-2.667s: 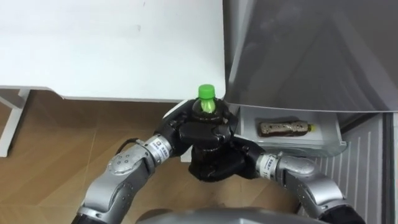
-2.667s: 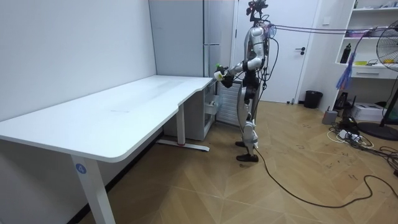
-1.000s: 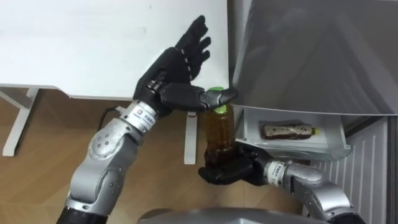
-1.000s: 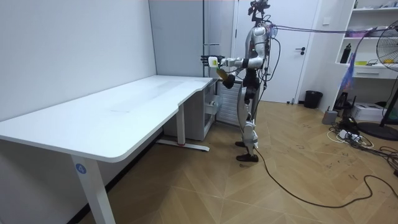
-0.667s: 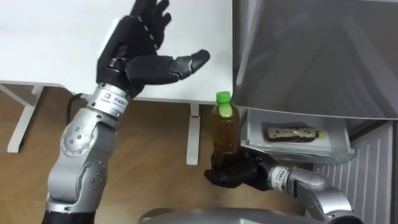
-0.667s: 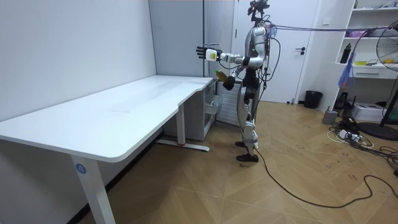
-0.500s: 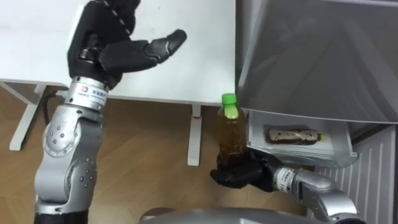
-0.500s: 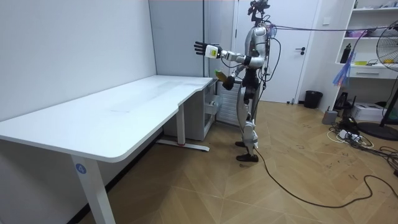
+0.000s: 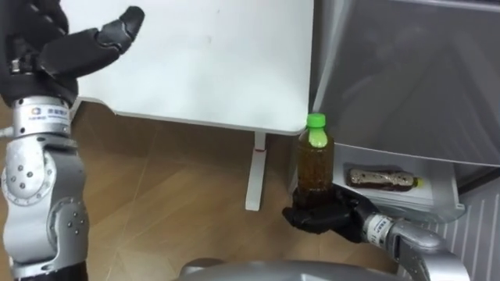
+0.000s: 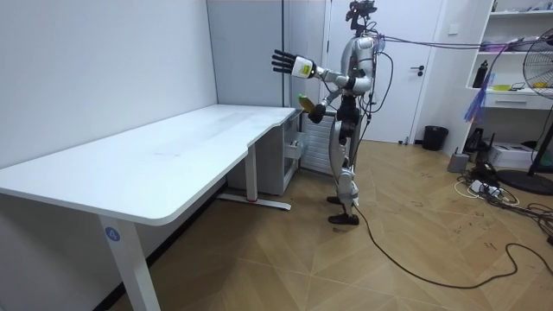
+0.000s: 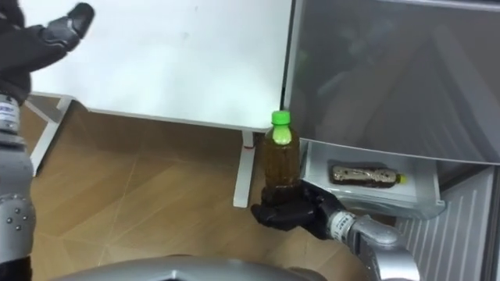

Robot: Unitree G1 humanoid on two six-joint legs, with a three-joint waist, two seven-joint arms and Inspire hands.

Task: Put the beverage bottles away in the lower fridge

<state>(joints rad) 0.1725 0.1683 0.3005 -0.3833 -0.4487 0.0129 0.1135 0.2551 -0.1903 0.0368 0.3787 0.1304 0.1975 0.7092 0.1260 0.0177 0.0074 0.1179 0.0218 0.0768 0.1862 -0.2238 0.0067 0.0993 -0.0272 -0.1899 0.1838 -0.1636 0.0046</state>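
Bottle [image 9: 316, 164] in right robot hand [image 9: 324, 216], left robot hand [image 10: 281, 60] spread high

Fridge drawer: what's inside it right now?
One dark bottle lies on its side in the drawer. The drawer's rear is covered by the fridge panel above, so anything further back cannot be seen.

- A long white worktop [image 10: 173, 155] runs along the pale wall [image 10: 86, 69], its near edge curving inward toward the far end.
- One white leg [image 9: 254, 176] stands under that end, on a flat foot.
- The wooden floor [image 10: 328, 268] is laid in a herringbone pattern.
- A white door [image 10: 428, 78] at the back is shut, with a small black bin [image 10: 435, 137] near its foot.
- White shelves [image 10: 505, 99] stand at the room view's right with a standing fan [image 10: 543, 60] before them, and cables [image 10: 479, 188] lie tangled on the floor nearby.
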